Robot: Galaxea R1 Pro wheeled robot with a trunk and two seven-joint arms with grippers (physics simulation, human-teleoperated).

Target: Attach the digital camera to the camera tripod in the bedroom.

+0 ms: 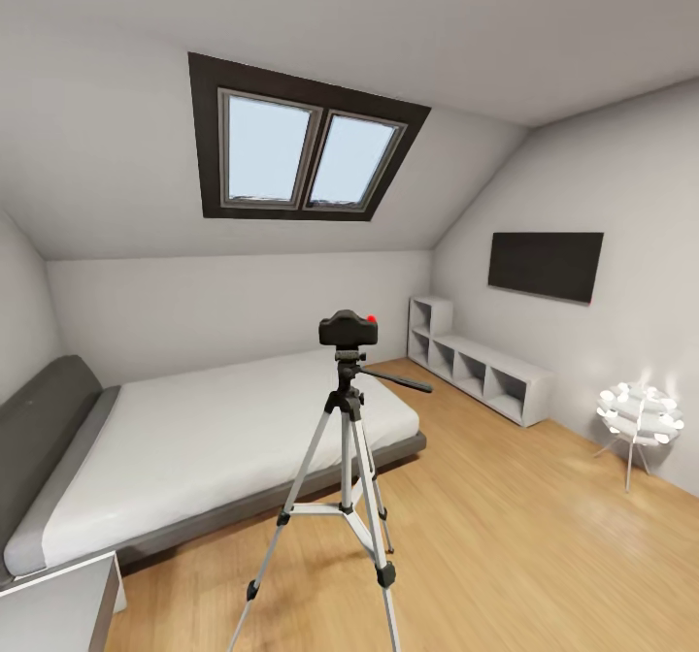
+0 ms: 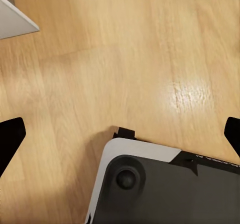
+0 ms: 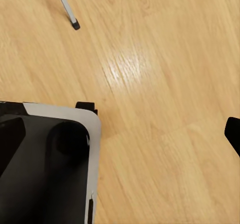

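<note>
In the head view the camera tripod (image 1: 346,468) stands on the wood floor in front of the bed, silver legs spread and its long handle pointing right. The small black digital camera (image 1: 348,327), with a red dot on top, sits on the tripod's black head. One silver tripod leg with a black foot (image 3: 68,9) appears in the right wrist view. My left gripper (image 2: 120,136) is open over the floor, holding nothing. My right gripper (image 3: 120,139) is open too, also above bare floor.
A low grey-framed bed (image 1: 194,448) lies behind the tripod. White cube shelves (image 1: 476,366) line the right wall under a black wall panel (image 1: 544,264). A white floor lamp (image 1: 639,414) stands at the right and a white cabinet corner (image 1: 58,603) at the lower left. My base (image 2: 165,189) shows below both wrists.
</note>
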